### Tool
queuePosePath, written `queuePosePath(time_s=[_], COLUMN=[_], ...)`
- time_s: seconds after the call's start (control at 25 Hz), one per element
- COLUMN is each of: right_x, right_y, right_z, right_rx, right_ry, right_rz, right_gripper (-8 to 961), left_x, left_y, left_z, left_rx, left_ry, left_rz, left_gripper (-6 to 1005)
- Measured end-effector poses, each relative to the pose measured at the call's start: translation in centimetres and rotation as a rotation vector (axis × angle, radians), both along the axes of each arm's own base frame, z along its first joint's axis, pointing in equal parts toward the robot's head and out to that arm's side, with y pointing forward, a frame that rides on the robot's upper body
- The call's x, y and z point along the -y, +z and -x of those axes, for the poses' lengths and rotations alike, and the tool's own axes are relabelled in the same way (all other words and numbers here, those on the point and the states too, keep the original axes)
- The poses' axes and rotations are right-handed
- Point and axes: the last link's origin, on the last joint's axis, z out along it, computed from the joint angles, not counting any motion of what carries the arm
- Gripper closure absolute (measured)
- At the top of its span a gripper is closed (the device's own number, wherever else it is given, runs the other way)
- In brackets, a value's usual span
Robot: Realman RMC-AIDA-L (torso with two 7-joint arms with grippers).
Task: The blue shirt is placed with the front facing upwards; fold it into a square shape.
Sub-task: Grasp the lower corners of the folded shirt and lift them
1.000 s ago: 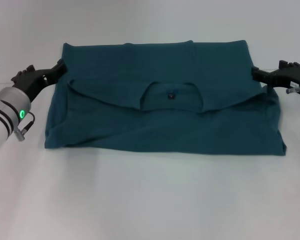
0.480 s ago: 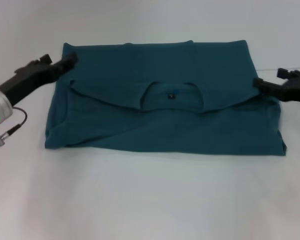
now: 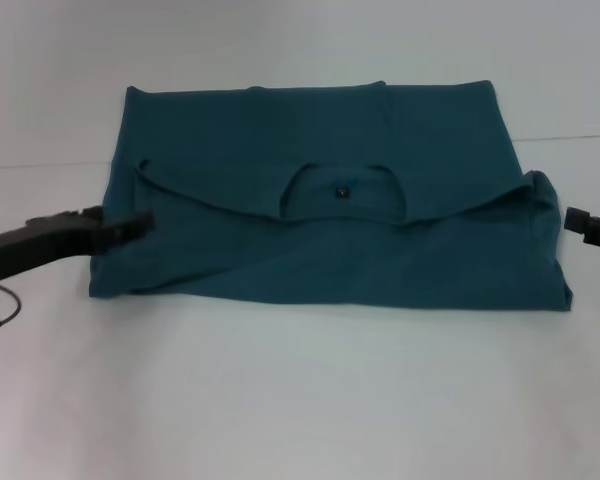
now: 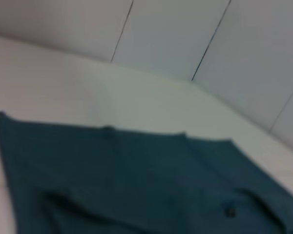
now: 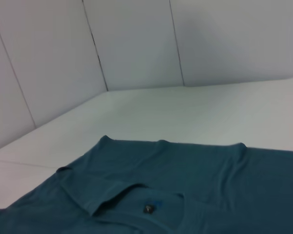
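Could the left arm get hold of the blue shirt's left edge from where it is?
Probably yes: the left gripper hovers above the blue shirt, at its left edge, with nothing between them.

Open desk [image 3: 300,400] in front of the blue shirt [image 3: 330,200], and behind it up to the panelled wall [image 5: 136,44]. Left claw [image 3: 130,228] blocks the shirt's left edge; right claw [image 3: 592,227] sits just off the right edge, narrow gap there.
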Motion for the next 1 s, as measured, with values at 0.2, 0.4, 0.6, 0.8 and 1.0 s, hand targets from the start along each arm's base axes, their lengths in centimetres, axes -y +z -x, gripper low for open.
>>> queuePosePath(time_s=[0.2,0.4,0.6,0.8,1.0], right_x=[0.4,0.4,0.1,-0.1,-0.1], right_y=[-0.4,-0.7,-0.8,-0.8,-1.0], right_z=[-0.4,-0.3,0.0,0.0,0.0], right_rx=[-0.005,-0.01,-0.014,-0.012,-0.014], right_ry=[-0.017,-0.014,-0.008,-0.013,-0.017], right_rz=[0.005,0.006,0.003,-0.005,-0.008], right_gripper=[48,49,50,51,52], left_x=[0.2,0.4,0.4,0.2,-0.2], left_y=[0.7,0.8,0.6,-0.1,-1.3], left_z=[1.0,1.8,2.2,2.1,2.1], left_rx=[-0.144,-0.264,-0.294,-0.294,-0.332], left_ry=[0.001,-0.004,0.014,0.027,0.027], left_rz=[0.03,0.066,0.085,0.103,0.134], left_gripper=[93,94,95,95,97])
